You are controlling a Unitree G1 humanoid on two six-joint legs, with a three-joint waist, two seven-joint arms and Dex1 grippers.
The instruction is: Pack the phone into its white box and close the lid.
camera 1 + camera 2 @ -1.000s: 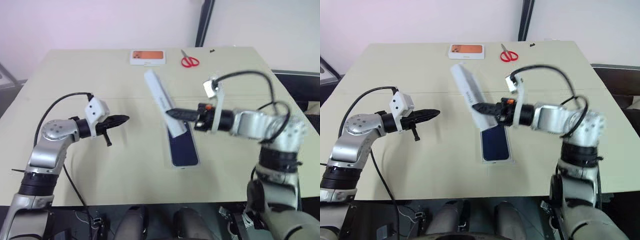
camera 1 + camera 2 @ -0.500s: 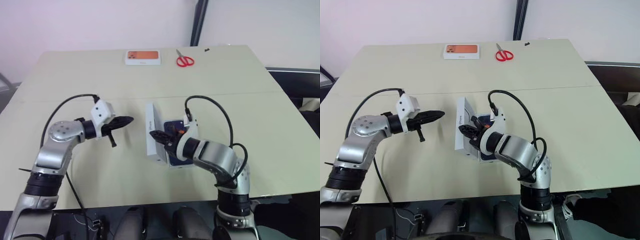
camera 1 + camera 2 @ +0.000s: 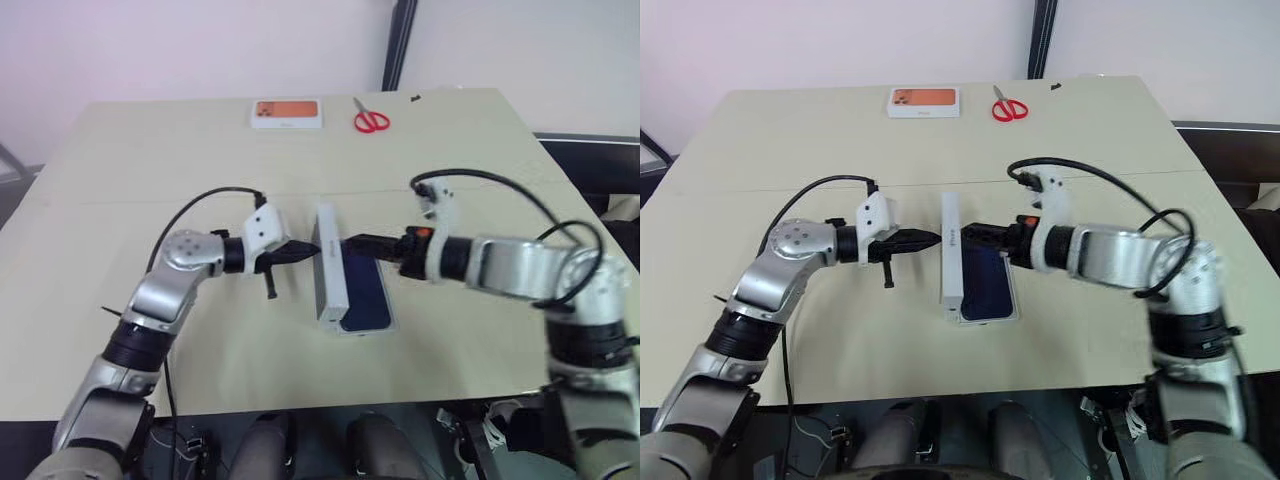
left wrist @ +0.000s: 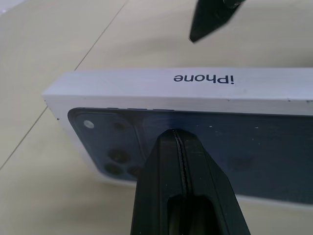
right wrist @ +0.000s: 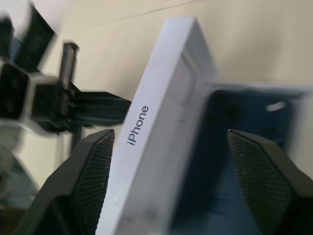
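The lid (image 3: 328,264) stands on its long edge along the left side of the white box (image 3: 360,327), its "iPhone" side wall facing up. The dark navy phone (image 3: 366,293) lies flat in the box. My left gripper (image 3: 305,250) is shut, and its tip rests against the lid's printed outer face (image 4: 254,147). My right gripper (image 3: 352,241) is open and hovers over the far end of the box, just right of the lid. In the right wrist view its fingers (image 5: 93,166) stand wide apart on either side of the lid (image 5: 156,147), gripping nothing.
At the table's far edge lie a white box with an orange picture (image 3: 288,113) and red scissors (image 3: 372,121). A seam (image 3: 130,198) crosses the tan table behind both arms.
The right gripper has let go of the lid and drawn back to the right. The lid now stands on its edge beside the box. The left gripper has moved right onto the lid's face.
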